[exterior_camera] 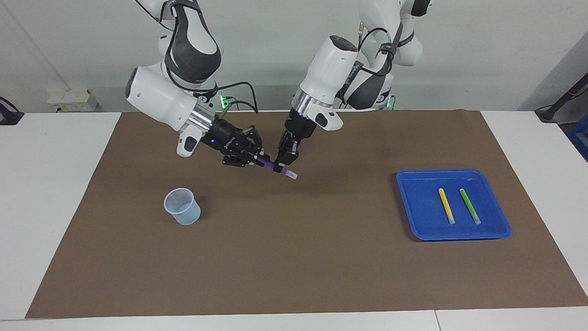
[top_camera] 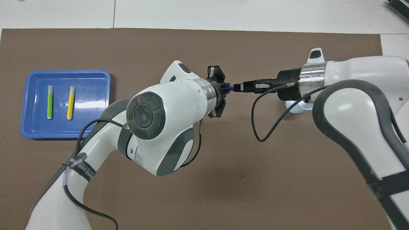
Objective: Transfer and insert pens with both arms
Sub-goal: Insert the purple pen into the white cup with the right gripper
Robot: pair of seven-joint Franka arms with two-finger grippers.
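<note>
A purple pen [exterior_camera: 271, 164] with a whitish end hangs slanted in the air over the brown mat [exterior_camera: 294, 257], near the middle of it. My left gripper [exterior_camera: 279, 166] comes down on the pen near its whitish end and is shut on it. Reaching in sideways, my right gripper [exterior_camera: 256, 158] is shut on the pen's purple end. In the overhead view only a short piece of the purple pen [top_camera: 228, 88] shows between the left gripper [top_camera: 219, 92] and the right gripper [top_camera: 238, 87]. A yellow pen [exterior_camera: 446, 205] and a green pen [exterior_camera: 470, 206] lie side by side in the blue tray [exterior_camera: 415, 220].
A clear plastic cup [exterior_camera: 182, 206] stands upright on the mat toward the right arm's end, slightly nearer the robots than the right gripper. The blue tray [top_camera: 96, 127] sits toward the left arm's end. White table borders the mat.
</note>
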